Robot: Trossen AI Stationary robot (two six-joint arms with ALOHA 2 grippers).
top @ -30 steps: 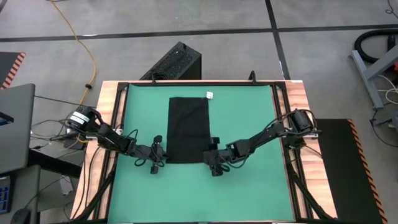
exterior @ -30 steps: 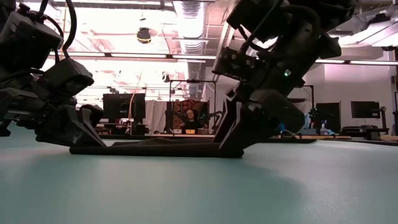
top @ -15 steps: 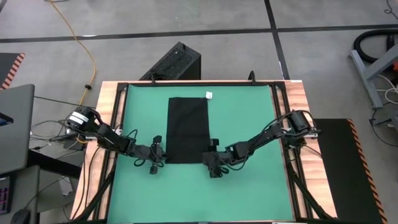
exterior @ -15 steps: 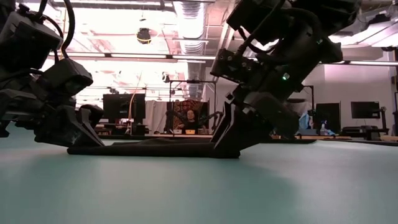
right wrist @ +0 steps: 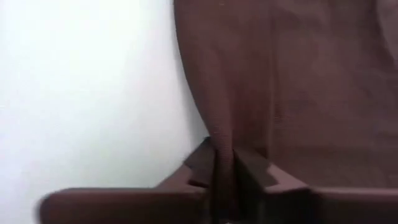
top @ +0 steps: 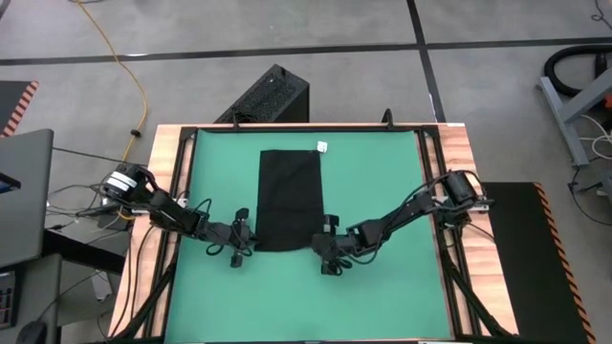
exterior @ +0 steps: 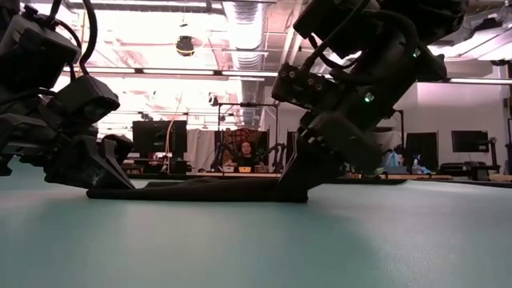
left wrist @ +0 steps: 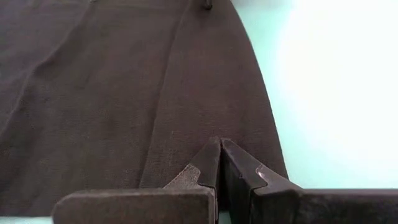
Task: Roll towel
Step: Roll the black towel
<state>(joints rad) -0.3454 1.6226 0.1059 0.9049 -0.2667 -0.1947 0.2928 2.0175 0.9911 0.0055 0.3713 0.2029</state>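
The black towel [top: 290,196] lies spread flat on the green mat [top: 382,191], its long sides running from near to far. A small white tag [top: 322,146] sits at its far right corner. My left gripper [top: 251,234] is at the towel's near left corner, shut on it. My right gripper [top: 321,241] is at the near right corner, closing on the cloth. In the low view the towel [exterior: 208,188] shows as a thin dark strip between the two grippers. My left gripper pinches the towel at its near left corner [left wrist: 214,134] between its two shut fingers, coming in low from the table's left. The cloth lies on the mat, with a crease running away from the fingertips. My right gripper pinches the towel at its near right corner [right wrist: 224,134]; a raised ridge of cloth stands between the two fingers. The fingers slant down from the table's right. The rest of the towel lies flat on the mat.
Wooden table borders [top: 459,153] frame the mat on both sides. A black box [top: 273,96] stands on the floor behind the far edge. Bare mat lies to the right of the towel and along the near edge. A person [exterior: 240,152] shows far off in the room.
My right gripper has come down onto the towel's near right corner and is closing on it, gathering a ridge of cloth. The towel has stayed flat where it was.
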